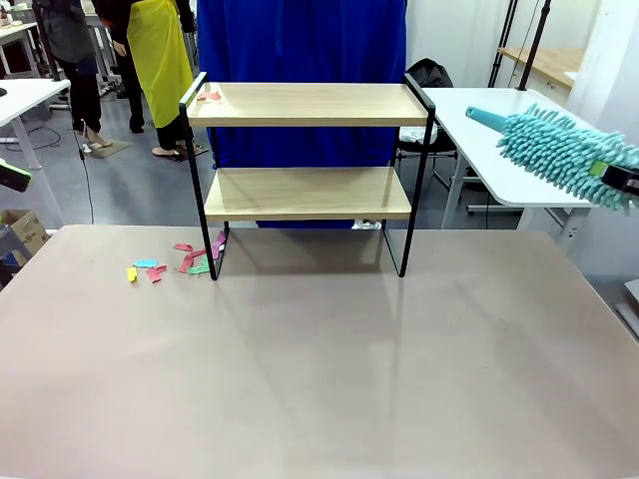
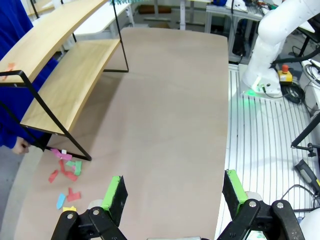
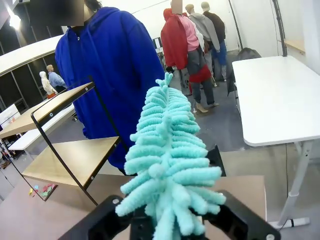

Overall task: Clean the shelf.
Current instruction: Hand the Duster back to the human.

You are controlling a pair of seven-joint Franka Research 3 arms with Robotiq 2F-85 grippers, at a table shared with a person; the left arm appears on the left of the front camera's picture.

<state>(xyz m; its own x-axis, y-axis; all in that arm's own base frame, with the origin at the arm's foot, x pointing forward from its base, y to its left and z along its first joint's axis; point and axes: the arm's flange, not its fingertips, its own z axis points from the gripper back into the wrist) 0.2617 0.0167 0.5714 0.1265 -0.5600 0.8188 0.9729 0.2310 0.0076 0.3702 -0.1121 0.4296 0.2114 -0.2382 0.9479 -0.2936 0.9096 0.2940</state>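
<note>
The shelf (image 1: 305, 195) stands at the far middle of the brown table, two light wooden boards in a black frame. A few pink scraps (image 1: 210, 97) lie on the left end of its top board. A fluffy teal duster (image 1: 559, 150) hangs in the air to the right of the shelf, at about top-board height, with my right gripper (image 1: 624, 180) shut on its fluffy end. In the right wrist view the duster (image 3: 167, 160) rises from the gripper (image 3: 165, 227), with the shelf (image 3: 75, 155) to its left. My left gripper (image 2: 174, 192) stands open over the table, with the shelf (image 2: 65, 80) off to its left.
Coloured paper scraps (image 1: 170, 264) lie on the table by the shelf's left front leg, also seen as scraps (image 2: 65, 175) in the left wrist view. A person in a blue hoodie (image 3: 115, 65) stands right behind the shelf. A white table (image 1: 499, 140) stands at the back right.
</note>
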